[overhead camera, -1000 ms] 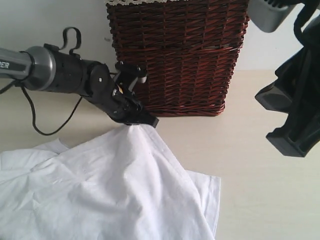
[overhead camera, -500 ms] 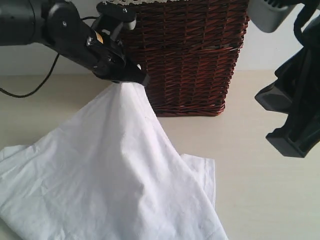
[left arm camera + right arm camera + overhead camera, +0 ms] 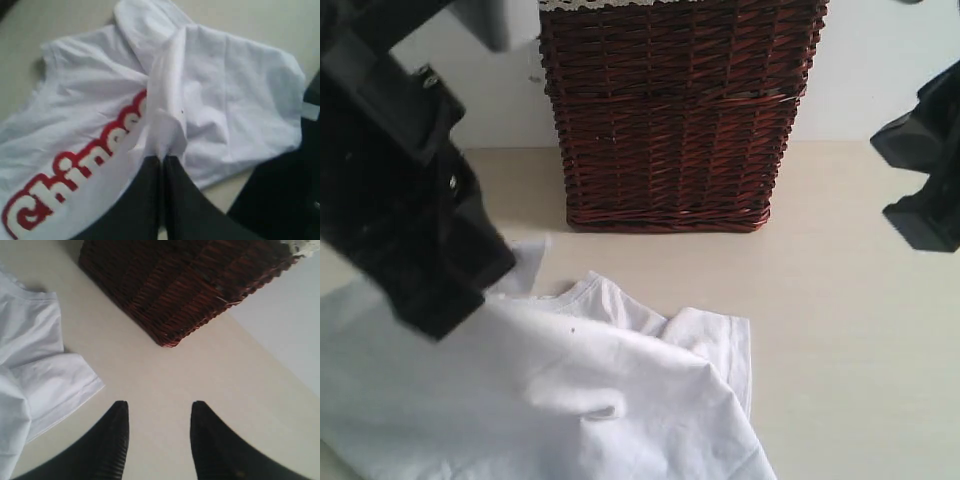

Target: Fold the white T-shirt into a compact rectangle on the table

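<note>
The white T-shirt point(image 3: 570, 400) lies rumpled on the table point(image 3: 840, 320) at the front left, one sleeve point(image 3: 720, 345) spread toward the middle. In the left wrist view the shirt point(image 3: 235, 100) shows red-outlined letters point(image 3: 75, 170). My left gripper point(image 3: 163, 158) is shut on a raised fold of its cloth. In the exterior view the left arm point(image 3: 400, 210) looms dark over the shirt's left part and hides the pinch. My right gripper point(image 3: 159, 409) hangs open above bare table, with a shirt sleeve point(image 3: 45, 365) beside it and nothing between its fingers.
A dark red wicker basket point(image 3: 675, 110) with a lace-trimmed lining stands at the back middle, and its base point(image 3: 170, 285) also shows in the right wrist view. The right arm point(image 3: 925, 170) sits at the right edge. Bare table stretches right of the shirt.
The left arm rose with the pinched cloth, then swung left and toward the camera. The tented shirt is still held up, now drawn toward the camera. The right arm shifted right and slightly up.
</note>
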Robot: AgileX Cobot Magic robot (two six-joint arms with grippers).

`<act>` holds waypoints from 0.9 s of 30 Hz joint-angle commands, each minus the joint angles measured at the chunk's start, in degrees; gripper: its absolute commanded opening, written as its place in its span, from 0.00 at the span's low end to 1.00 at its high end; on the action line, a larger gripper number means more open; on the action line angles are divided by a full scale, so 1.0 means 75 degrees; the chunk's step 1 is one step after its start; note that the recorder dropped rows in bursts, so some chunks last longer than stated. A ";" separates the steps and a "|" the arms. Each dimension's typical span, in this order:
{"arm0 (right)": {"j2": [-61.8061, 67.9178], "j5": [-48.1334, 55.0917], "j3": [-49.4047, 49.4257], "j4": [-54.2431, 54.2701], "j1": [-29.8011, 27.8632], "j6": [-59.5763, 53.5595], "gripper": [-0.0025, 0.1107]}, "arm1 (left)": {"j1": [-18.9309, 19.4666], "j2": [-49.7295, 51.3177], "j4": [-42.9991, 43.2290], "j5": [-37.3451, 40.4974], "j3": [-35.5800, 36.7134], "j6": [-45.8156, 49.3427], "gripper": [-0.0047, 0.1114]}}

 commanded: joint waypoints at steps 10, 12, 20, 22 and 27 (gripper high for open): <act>-0.0735 -0.0047 -0.0051 -0.0278 0.0006 0.0168 0.37 | -0.0668 -0.2032 -0.2209 0.0119 0.4066 -0.0206 0.04; -0.0735 -0.0061 -0.0051 -0.0278 0.0006 0.0168 0.37 | -0.0668 -0.2192 -0.2224 0.0119 0.4744 -0.0206 0.04; -0.0735 -0.0144 -0.0051 -0.0232 0.0006 0.0144 0.37 | -0.0668 -0.2337 -0.4010 0.0119 0.5836 0.1451 0.04; -0.0735 -0.0159 -0.0051 -0.0233 0.0006 0.0144 0.37 | -0.0668 -0.2337 -0.3582 0.0119 0.5709 0.1380 0.04; -0.0735 -0.0159 -0.0051 -0.0233 0.0006 0.0144 0.37 | -0.0668 -0.2337 -0.3412 0.0119 0.5267 0.1359 0.21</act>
